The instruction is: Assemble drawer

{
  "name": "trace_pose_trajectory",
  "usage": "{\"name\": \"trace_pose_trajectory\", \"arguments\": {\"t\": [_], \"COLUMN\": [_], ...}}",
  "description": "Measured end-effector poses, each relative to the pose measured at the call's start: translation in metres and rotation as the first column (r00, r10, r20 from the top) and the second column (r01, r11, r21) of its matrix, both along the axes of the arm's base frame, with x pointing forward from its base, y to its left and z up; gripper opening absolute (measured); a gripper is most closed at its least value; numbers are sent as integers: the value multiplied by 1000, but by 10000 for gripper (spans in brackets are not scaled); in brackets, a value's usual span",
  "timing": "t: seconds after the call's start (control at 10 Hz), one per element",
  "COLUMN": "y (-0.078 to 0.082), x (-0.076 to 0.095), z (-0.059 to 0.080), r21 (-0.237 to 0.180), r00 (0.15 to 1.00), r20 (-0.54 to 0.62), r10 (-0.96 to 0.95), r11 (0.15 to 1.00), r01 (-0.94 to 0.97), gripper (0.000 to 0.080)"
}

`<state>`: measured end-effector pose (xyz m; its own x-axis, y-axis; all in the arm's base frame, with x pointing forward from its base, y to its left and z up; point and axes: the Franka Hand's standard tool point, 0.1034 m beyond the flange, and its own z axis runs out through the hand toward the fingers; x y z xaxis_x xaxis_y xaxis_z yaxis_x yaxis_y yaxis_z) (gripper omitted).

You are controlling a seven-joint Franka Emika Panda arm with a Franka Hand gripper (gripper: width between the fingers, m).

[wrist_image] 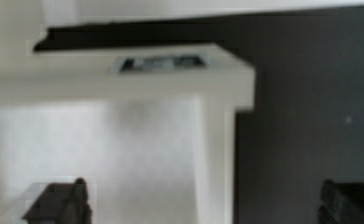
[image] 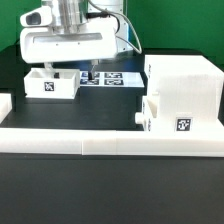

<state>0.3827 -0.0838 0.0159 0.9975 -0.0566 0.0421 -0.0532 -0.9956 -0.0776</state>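
A small open-top white tray [image: 52, 83] with a square tag on its front stands at the exterior view's left. My gripper [image: 76, 68] hangs just above its right part, open and empty. In the wrist view the tray [wrist_image: 117, 120] fills the left and middle of the space below my gripper [wrist_image: 205, 203]. One dark finger [wrist_image: 58, 200] is over the white plastic and the other is over the black table. The tall boxy casing [image: 187, 80] stands at the exterior view's right. A second tray [image: 163, 115] with a small knob sticks out of its lower left side.
The marker board [image: 106, 78] lies flat on the black table behind and between the tray and the casing. A long low white border rail [image: 100, 142] runs along the front, with a short piece at the exterior view's left edge.
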Motion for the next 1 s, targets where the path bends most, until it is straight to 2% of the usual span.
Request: {"name": "trace_pose_trajectory", "arguments": {"t": [0.2, 0.6, 0.7, 0.8, 0.9, 1.0], "y": [4, 4, 4, 4, 4, 4], "x": [-8, -7, -7, -7, -7, -7], "z": [-8, -10, -10, -10, -10, -10], "r21": [-4, -11, -11, -11, -11, -11], "r00": [1000, 1000, 1000, 1000, 1000, 1000], "r20": [1, 13, 13, 13, 13, 13], "r10": [15, 22, 22, 23, 23, 23], "r11": [1000, 1000, 1000, 1000, 1000, 1000], "r01": [-15, -22, -22, -22, -23, -23], "gripper": [649, 639, 473, 273, 273, 137]}}
